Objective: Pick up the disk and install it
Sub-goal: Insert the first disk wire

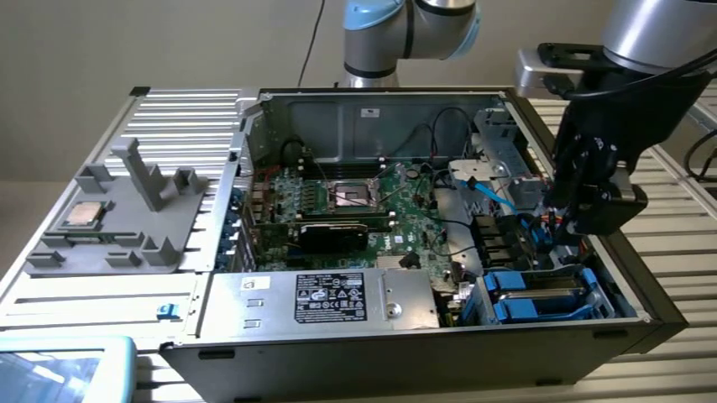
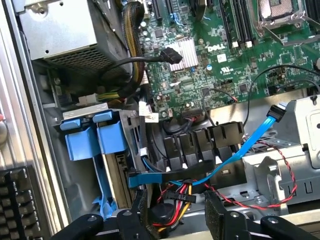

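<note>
Soft, even light from above shades the computer case [image 1: 370, 126] interior and glints off the ribbed table [image 1: 180, 109].

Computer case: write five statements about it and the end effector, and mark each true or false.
1. The end effector is open and holds nothing. True.
2. The computer case has its side panel on. False: it lies open, the motherboard showing.
3. A square chip lies on the grey tray outside the case. True.
4. The end effector hangs over that tray. False: over the case's end at the exterior view's right, near the blue carriers.
5. A light blue cable runs inside the case. True.
</note>
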You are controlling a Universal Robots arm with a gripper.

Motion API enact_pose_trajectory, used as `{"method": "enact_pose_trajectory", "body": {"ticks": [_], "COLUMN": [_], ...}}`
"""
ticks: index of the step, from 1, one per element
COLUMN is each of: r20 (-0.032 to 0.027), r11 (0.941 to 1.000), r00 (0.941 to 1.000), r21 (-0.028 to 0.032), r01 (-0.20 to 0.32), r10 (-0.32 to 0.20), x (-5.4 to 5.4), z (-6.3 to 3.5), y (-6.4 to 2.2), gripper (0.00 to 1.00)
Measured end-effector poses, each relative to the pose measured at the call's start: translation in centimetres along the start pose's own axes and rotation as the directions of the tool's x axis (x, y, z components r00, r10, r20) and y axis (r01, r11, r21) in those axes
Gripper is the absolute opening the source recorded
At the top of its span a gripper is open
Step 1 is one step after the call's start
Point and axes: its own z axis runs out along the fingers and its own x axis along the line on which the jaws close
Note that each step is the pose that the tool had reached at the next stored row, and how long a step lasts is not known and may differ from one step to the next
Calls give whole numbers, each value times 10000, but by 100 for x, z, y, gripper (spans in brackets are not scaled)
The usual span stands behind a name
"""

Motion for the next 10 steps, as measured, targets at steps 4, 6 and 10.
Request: {"method": "enact_pose_trajectory", "body": {"ticks": [4, 6, 10], "r20": [-3, -3, -10], "r11": [9998, 9994, 9977], "r00": [9998, 9994, 9977], "r21": [11, 33, 49], "r01": [-212, -346, -683], "r10": [212, 346, 683], "x": [-17, -22, -22], "z": [53, 72, 108], "y": [13, 20, 36], "gripper": [58, 58, 58]}}
